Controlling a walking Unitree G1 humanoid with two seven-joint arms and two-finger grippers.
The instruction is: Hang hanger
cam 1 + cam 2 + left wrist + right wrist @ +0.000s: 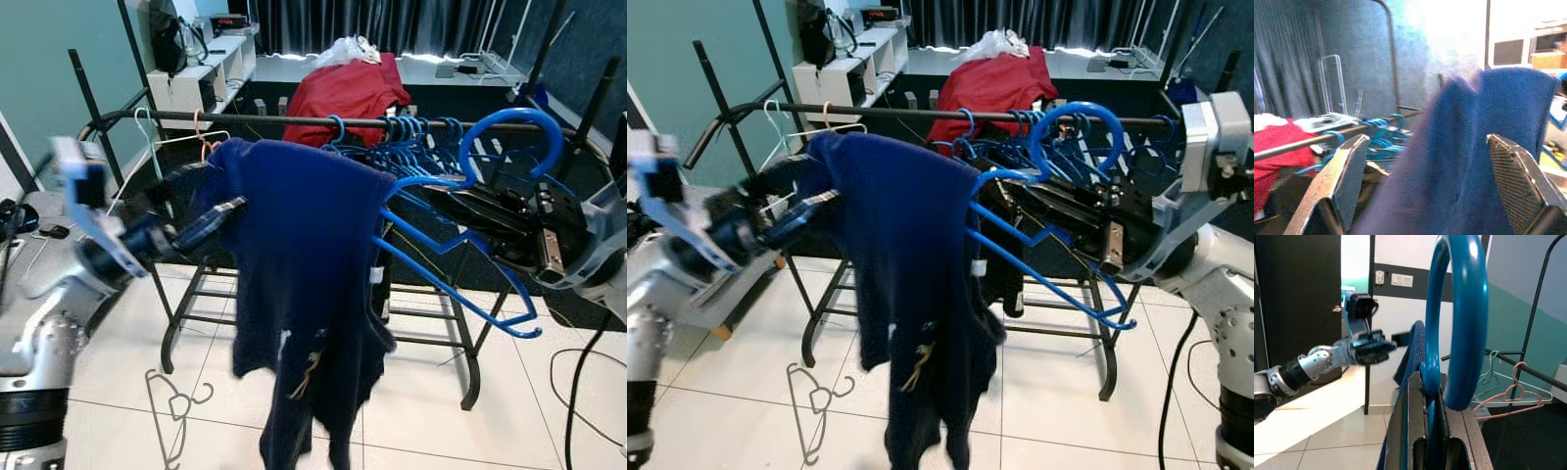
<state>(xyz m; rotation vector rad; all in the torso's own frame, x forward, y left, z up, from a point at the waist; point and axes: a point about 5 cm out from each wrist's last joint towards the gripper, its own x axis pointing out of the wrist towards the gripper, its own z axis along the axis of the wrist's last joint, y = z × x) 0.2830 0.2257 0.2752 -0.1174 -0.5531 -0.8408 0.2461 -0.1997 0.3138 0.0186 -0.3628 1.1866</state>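
Blue hanger (460, 211) draped with a navy garment (299, 294), held in front of a black clothes rail (294, 120) and not yet hooked on. Right gripper (1073, 220) clamped shut on the hanger's neck below its hook. Left gripper (220, 217) at the garment's shoulder, fingers (1344, 171) spread open around the cloth. More blue hangers (411, 137) on the rail; a wire hanger (176, 406) on the floor tiles

I see the garment (304, 284) draped over a hanger (460, 225) at mid-frame, before the rack (294, 120). More hangers (411, 137) crowd the rail at upper right; another hanger lies on the floor (174, 406) at lower left.
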